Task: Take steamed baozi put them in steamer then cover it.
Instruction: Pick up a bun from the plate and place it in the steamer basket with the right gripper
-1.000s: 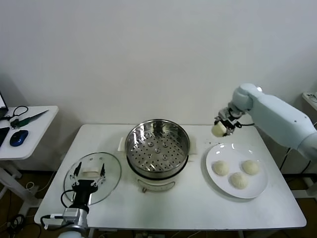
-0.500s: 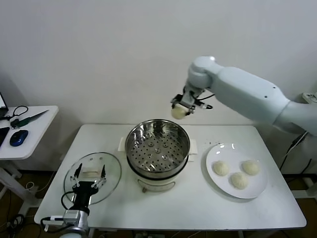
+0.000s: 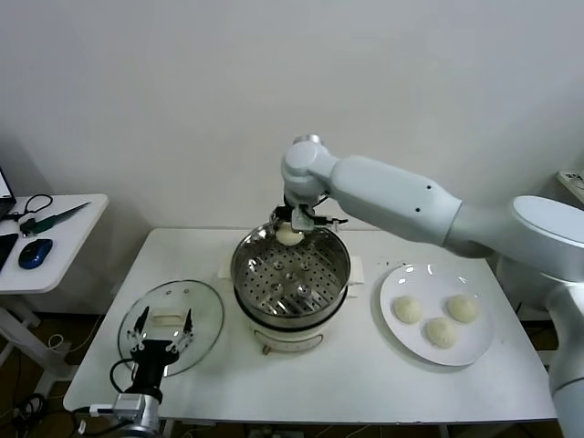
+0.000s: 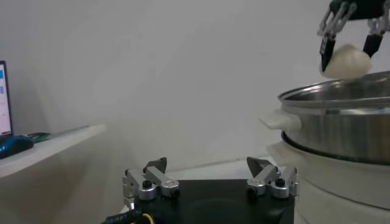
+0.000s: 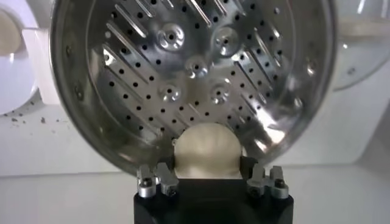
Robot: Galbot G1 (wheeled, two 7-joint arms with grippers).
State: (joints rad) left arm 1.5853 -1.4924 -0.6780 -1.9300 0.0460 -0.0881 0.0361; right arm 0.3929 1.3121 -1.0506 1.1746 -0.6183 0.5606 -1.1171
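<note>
Bun (image 3: 289,236) was clamped between the right gripper's (image 3: 292,232) fingers, sitting at the far rim of the steamer (image 3: 290,278), above the perforated tray (image 5: 201,79). From the right wrist view the bun was pinched at its sides, tray directly below it, so a release there would likely drop it inside the far edge rather than the middle. Probably deliberate: a far slot leaves the near part of the tray free for the rest.

Three more buns (image 3: 439,319) sat on the white plate (image 3: 394,336), right of the steamer, apart from each other. Plate close to the right arm's side, which fits that arm doing all the ferrying.

Lid (image 3: 171,327) lay flat on the table (image 3: 365,383), left of the steamer, handle up. Left gripper (image 3: 161,345) hovered over its near edge with fingers spread apart, holding nothing. My read: parked there so it could grab the handle once loading was finished, and out of the right arm's path.

Progress judged: tray had no bun resting on it yet, three on the plate, lid off. Risk: bun is soft, so a hard squeeze could dent it, and a release at the rim could let it land on the edge.
</note>
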